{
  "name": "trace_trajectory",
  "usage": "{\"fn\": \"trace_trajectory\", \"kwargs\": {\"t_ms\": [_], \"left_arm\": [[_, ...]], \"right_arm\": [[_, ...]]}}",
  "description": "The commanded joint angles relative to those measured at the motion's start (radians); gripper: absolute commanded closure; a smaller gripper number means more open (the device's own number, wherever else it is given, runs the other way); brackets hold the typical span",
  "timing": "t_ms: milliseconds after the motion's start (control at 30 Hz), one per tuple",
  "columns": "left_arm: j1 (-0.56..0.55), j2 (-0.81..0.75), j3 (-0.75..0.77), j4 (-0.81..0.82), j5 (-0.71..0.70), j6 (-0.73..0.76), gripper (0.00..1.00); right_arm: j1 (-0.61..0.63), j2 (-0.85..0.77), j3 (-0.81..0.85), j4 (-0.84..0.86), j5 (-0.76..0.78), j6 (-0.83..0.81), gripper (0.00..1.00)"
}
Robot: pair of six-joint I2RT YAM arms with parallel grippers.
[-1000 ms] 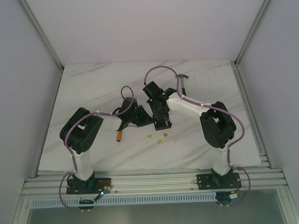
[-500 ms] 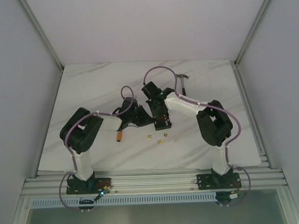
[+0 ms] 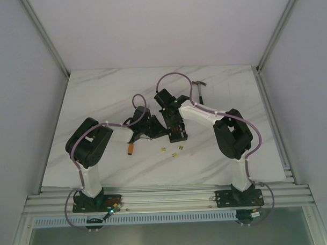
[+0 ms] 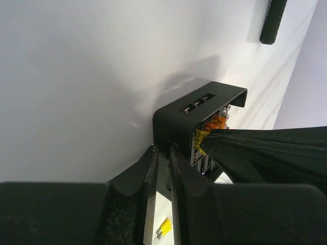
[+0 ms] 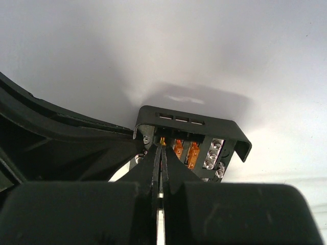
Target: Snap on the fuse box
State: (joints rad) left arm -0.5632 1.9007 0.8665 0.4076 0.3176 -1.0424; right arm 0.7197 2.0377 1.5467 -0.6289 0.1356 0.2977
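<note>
The black fuse box (image 3: 178, 134) lies at mid-table with no lid on it and orange fuses (image 5: 193, 153) showing inside. My left gripper (image 3: 155, 130) comes at it from the left; in the left wrist view the jaws (image 4: 163, 149) are nearly shut, pinching the edge of the box (image 4: 199, 102). My right gripper (image 3: 173, 122) reaches in from behind. In the right wrist view it (image 5: 163, 144) is shut on a small yellow fuse (image 5: 163, 140), held at a slot inside the box (image 5: 189, 117). No clear lid is in view.
An orange-handled tool (image 3: 131, 148) lies left of the box. Loose yellow fuses (image 3: 175, 154) lie just in front of it. A black-handled tool (image 3: 200, 89) lies at the back, right of centre.
The right arm's elbow has shifted a little to the left. Both grippers stay at the fuse box, and the box has not moved.
</note>
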Motion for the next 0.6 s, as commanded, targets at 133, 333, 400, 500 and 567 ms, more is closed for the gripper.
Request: {"fn": "trace_trajectory", "kwargs": {"t_ms": [133,333,400,500,567], "left_arm": [[-0.006,0.007,-0.012,-0.13,-0.066,0.028,0.75],[-0.006,-0.12,-0.049,-0.161,-0.113,0.051,0.68],[-0.006,-0.168,-0.063,-0.176,-0.135,0.06,0.64],[-0.004,-0.24,-0.091,-0.193,-0.161,0.072,0.59],[0.0,-0.274,-0.115,-0.201,-0.17,0.077,0.56]], "right_arm": [[0.007,0.056,-0.042,-0.028,0.0,-0.054,1.0],[0.037,-0.153,-0.026,0.007,-0.023,-0.055,0.84],[0.052,-0.195,-0.047,0.009,-0.037,-0.065,0.78],[0.079,-0.243,-0.101,0.019,-0.055,-0.086,0.72],[0.099,-0.265,-0.15,0.021,-0.052,-0.092,0.67]]}}
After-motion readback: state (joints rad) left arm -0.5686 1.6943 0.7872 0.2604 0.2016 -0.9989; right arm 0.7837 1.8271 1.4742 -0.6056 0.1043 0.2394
